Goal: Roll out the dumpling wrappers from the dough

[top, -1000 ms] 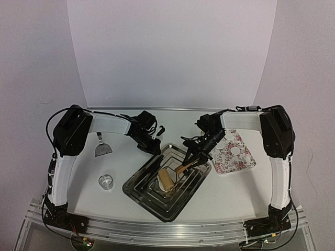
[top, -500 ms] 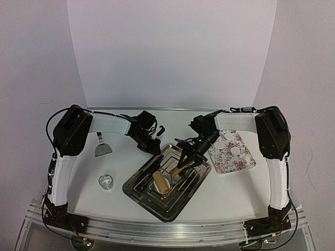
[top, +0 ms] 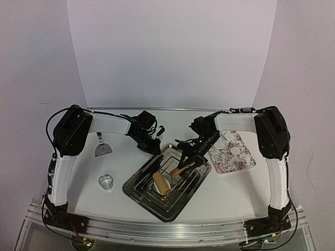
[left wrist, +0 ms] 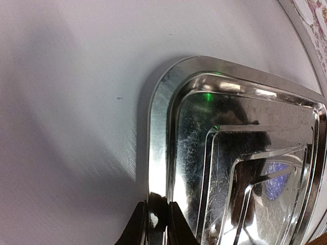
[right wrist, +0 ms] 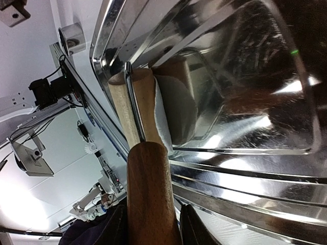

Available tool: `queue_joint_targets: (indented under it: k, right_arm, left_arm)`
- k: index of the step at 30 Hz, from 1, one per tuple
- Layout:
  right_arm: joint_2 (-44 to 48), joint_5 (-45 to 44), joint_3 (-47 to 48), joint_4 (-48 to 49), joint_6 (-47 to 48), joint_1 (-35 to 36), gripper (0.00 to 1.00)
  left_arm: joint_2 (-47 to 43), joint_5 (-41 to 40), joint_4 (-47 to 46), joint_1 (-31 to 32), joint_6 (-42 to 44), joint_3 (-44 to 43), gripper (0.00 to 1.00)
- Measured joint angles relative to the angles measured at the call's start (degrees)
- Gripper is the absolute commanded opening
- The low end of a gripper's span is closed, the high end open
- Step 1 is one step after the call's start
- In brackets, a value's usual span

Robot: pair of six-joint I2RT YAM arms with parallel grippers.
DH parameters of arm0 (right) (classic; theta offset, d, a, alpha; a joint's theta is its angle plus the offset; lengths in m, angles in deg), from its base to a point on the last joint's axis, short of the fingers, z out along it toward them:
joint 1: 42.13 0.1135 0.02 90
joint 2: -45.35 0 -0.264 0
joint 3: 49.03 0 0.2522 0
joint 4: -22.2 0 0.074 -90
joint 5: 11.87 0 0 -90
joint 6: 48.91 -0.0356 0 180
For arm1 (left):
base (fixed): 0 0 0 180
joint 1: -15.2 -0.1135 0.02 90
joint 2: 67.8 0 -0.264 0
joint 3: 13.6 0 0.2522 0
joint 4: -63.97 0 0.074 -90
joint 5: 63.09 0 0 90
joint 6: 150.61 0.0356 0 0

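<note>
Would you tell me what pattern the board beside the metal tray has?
The board: pink flowers on white, clearest in the top external view.

No legible text, labels, brands, numbers or signs in any view.

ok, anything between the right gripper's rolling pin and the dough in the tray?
Nothing visible. The right gripper holds the rolling pin by its handle, and the roller lies right against the white dough inside the metal tray. The left gripper only pinches the tray's rim, clear of the roller.
</note>
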Motion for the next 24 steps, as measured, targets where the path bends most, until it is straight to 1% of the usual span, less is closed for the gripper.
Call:
queue_joint_targets:
  k: [4,13,24]
  right_arm:
    - [0.0,0.0,0.1,0.4,0.0,0.9,0.0]
    - [1.8,0.1,-3.2,1.2,0.1,-1.0,0.0]
    - [-0.1,0.7,-0.4,0.1,0.1,1.4,0.0]
  left_arm:
    - [0.0,0.0,0.0,0.0,0.0,0.1,0.0]
    - [-0.2,-0.2,-0.2,0.0,-0.1,0.4,0.0]
    - [-0.3,-0.2,-0.3,-0.1,-0.4,0.7,0.0]
